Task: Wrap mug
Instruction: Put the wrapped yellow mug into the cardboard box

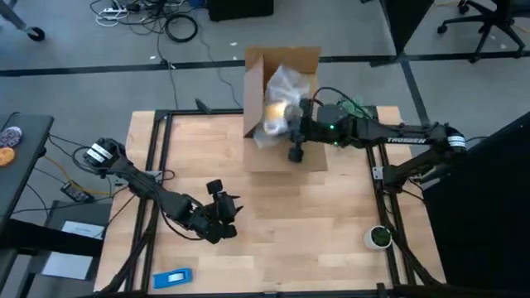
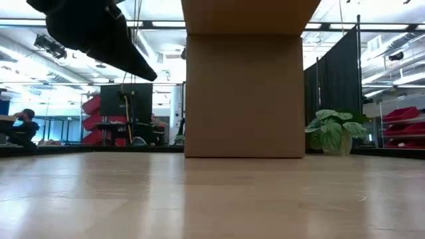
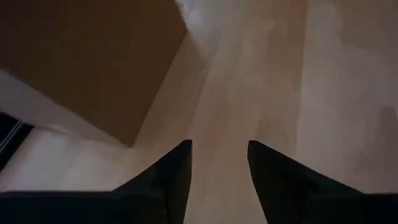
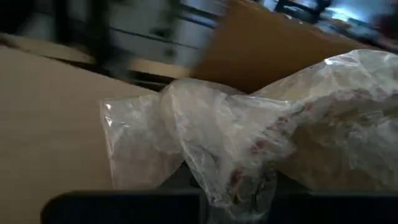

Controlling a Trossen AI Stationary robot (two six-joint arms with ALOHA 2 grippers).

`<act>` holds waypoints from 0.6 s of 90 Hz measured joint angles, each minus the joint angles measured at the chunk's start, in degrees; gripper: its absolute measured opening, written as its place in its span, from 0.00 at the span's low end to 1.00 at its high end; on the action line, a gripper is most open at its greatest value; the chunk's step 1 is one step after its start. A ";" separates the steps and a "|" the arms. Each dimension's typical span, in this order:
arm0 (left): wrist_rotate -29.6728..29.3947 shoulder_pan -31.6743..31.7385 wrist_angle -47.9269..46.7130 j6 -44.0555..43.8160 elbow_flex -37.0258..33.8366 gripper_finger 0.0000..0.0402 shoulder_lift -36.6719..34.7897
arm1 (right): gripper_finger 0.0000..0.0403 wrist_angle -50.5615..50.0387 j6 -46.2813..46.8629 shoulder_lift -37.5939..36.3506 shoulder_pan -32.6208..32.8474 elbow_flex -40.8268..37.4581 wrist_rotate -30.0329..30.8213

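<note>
High view: my right gripper (image 1: 291, 124) reaches over the open cardboard box (image 1: 286, 157) at the table's far edge, buried in clear bubble wrap (image 1: 281, 87). An orange-yellow patch, the mug (image 1: 275, 112), shows thru the wrap, inside the box near its left wall. Can't tell how far my right fingers are spread; wrap hides them. My left gripper (image 1: 225, 217) waits over bare wood near the front-left, close to the box, w/ little free tabletop (image 1: 331, 223) between. A blue flat item (image 1: 173, 278) lies by the front edge, a green round object (image 1: 379, 237) near the right rail.

Low view: box wall (image 2: 244, 93) fills the centre; open wood in front.

Left wrist: fingers (image 3: 177, 171) parted, nothing between, box corner (image 3: 81, 62) ahead.

Right wrist: wrap (image 4: 261, 143) bunched against my fingers, box flaps (image 4: 56, 124) around.
</note>
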 joint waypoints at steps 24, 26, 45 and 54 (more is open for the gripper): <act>-4.30 0.99 0.03 0.24 0.00 0.35 0.00 | 0.01 1.85 1.81 -0.26 -9.98 0.13 -1.48; -4.31 1.16 0.00 0.20 0.00 0.35 0.00 | 0.01 2.46 2.32 0.30 -11.03 0.13 -1.14; -4.40 1.51 -0.04 -0.92 0.00 0.35 0.00 | 0.01 8.62 6.92 7.18 -15.86 0.13 -1.62; -4.49 1.51 -0.08 -1.42 0.00 0.35 0.00 | 0.01 7.04 8.41 10.81 -16.49 0.13 -6.08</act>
